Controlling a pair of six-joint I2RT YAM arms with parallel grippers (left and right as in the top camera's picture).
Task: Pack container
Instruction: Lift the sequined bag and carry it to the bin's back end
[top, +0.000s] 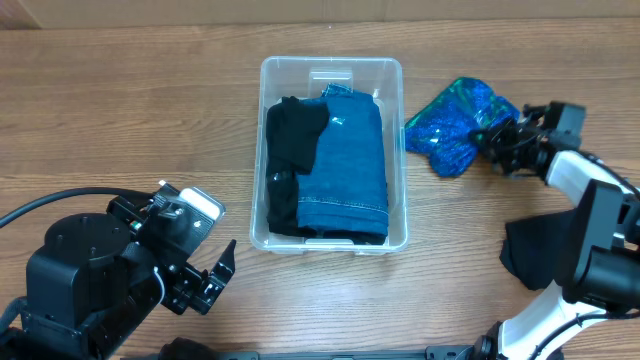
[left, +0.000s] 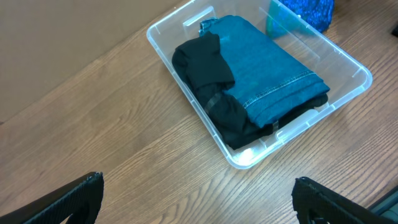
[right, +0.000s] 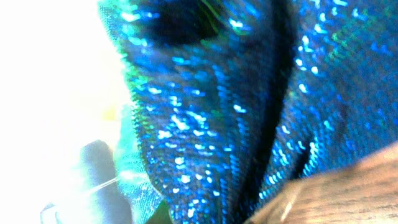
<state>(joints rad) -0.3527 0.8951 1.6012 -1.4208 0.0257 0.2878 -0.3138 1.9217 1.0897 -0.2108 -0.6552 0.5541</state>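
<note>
Blue sequined cloth fills my right wrist camera, so close that it blurs, with a strip of wooden table at the lower right corner. From overhead the cloth lies crumpled on the table just right of the container, and my right gripper is at its right edge. Those fingers are closed.

The container sits at mid-table, a little toward the far side. Inside are 2 folded garments: jeans along the right side and a black garment along the left, partly under the jeans.

My left gripper hangs near the table's front left, well apart from the container, its fingers spread wide and holding nothing.
</note>
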